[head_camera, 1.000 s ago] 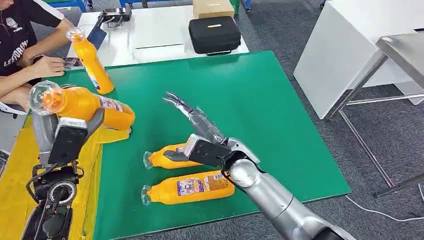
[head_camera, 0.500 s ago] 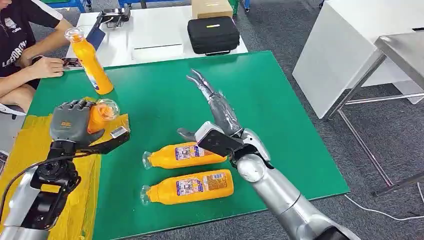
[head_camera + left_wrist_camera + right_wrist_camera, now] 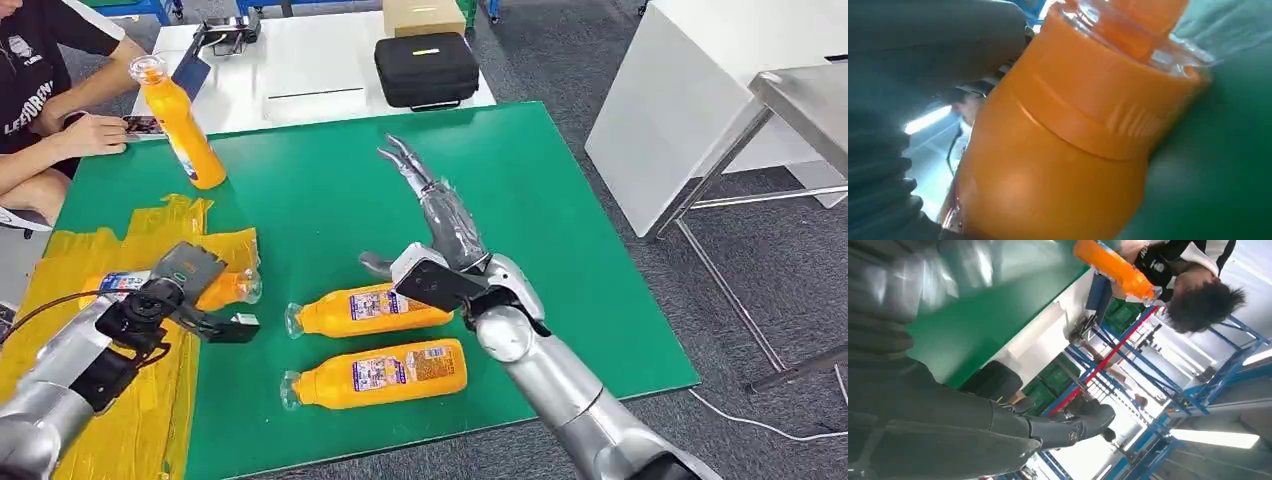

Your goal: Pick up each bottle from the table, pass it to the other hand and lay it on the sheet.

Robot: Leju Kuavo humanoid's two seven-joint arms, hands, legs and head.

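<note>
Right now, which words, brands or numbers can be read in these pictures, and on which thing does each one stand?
"LE…OREN": partly readable white letters, cut by the edge, on the seated person's black shirt.
Labels on the two lying bottles: printed, too small to read.
Label on the upright bottle: blurred.
Label on the bottle the left hand holds: unreadable.
</note>
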